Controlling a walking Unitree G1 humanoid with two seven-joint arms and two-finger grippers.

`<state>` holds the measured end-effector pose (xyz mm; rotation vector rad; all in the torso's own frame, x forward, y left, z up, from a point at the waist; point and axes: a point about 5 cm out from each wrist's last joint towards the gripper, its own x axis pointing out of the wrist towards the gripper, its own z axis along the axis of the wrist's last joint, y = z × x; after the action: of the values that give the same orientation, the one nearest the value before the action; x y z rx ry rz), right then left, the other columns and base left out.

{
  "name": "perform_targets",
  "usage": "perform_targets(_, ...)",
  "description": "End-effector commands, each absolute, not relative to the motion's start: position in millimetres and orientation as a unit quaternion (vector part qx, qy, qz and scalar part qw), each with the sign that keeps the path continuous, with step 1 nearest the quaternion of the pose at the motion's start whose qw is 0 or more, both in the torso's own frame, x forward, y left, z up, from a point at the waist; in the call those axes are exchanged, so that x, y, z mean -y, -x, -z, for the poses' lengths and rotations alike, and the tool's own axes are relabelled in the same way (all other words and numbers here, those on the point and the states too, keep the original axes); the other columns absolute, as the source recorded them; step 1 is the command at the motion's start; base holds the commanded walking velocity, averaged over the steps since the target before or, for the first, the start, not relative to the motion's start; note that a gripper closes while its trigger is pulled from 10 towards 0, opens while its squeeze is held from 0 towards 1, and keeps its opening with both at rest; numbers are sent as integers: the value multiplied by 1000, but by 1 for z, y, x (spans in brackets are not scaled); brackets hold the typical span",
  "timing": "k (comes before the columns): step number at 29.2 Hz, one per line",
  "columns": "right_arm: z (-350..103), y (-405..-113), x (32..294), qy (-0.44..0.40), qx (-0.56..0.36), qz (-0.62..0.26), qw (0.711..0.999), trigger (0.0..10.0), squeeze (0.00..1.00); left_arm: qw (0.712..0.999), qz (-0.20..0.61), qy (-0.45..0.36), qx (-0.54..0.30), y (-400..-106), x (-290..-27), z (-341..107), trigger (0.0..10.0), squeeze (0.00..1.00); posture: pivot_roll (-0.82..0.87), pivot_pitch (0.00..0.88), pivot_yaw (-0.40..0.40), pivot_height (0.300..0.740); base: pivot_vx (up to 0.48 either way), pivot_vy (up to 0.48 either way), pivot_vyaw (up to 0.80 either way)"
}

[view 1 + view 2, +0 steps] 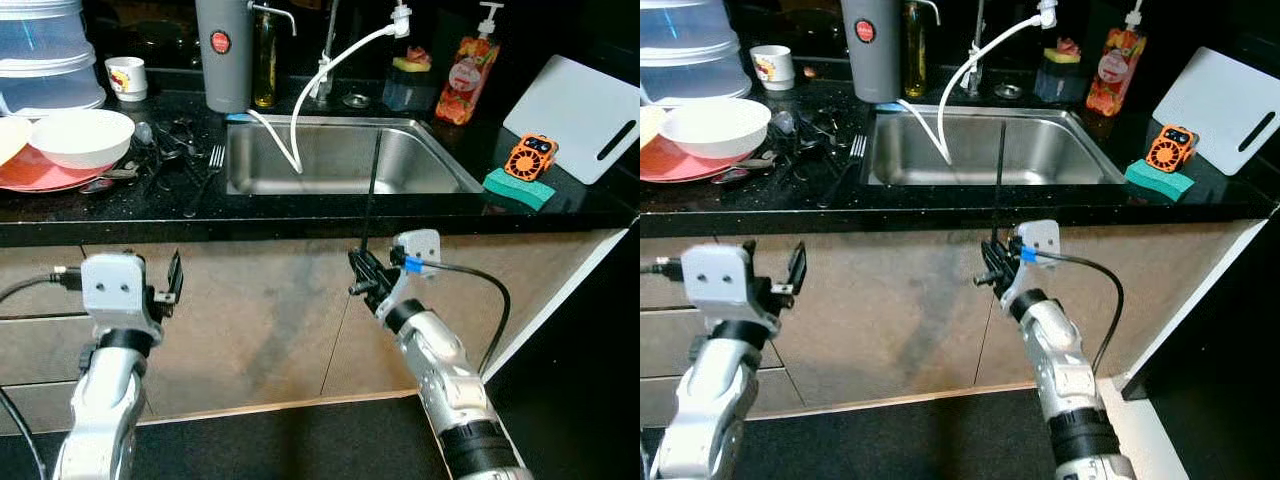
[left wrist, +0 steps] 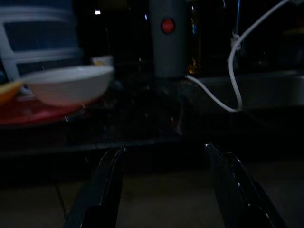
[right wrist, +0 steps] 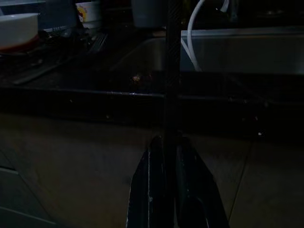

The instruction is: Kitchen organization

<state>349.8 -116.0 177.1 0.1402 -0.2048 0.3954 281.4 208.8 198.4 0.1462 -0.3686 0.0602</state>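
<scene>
Black countertop (image 1: 300, 215) runs across in front of me, steel sink (image 1: 340, 160) set in its middle. At the counter's left end: stacked clear containers (image 1: 45, 55), white bowl (image 1: 82, 135) on a red plate (image 1: 40, 172), a mug (image 1: 127, 77) behind them. Between the plate and the sink's left rim lies a heap of dark cutlery (image 1: 175, 150) with a fork (image 1: 208, 165) at its edge. Grey jug (image 1: 225, 50) at the sink's back left corner, white hose (image 1: 300, 110) hanging into the basin. Right end: white cutting board (image 1: 580, 115), green sponge (image 1: 520, 187) near the front edge with an orange gadget (image 1: 528, 157) on it.

Step in hand, my guess: carrying one utensil from the heap to wherever it belongs. My right gripper (image 1: 366, 280) is clenched on a thin black rod (image 1: 371, 190), held below the counter's front edge, in front of the cabinet doors. Rod stands upright, its tip reaching up over the sink's front rim. It is slim, straight, dark; a chopstick or a skewer, can't tell which.

My left gripper (image 1: 170, 285) hangs released, fingers apart, empty, below the counter's front edge on the left.

Next move likely needs the rod lifted clear of the counter edge and kept steady; such a thin thing could pivot in the grip.
</scene>
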Motion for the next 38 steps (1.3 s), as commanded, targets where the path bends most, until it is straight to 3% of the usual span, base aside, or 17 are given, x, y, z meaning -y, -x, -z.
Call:
perform_targets(1, -178, -350, 119, -73, 96, -190, 974, 10000, 0, 979, -28, -78, 187, -281, -210, -203, 10000, 0, 38, 58, -66, 740, 296, 0, 0)
perform_targets(38, -207, -354, 118, -120, 140, -191, 964, 10000, 0, 966, 2, -116, 233, -283, -199, -240, 10000, 0, 60, 36, -60, 740, 328, 0, 0)
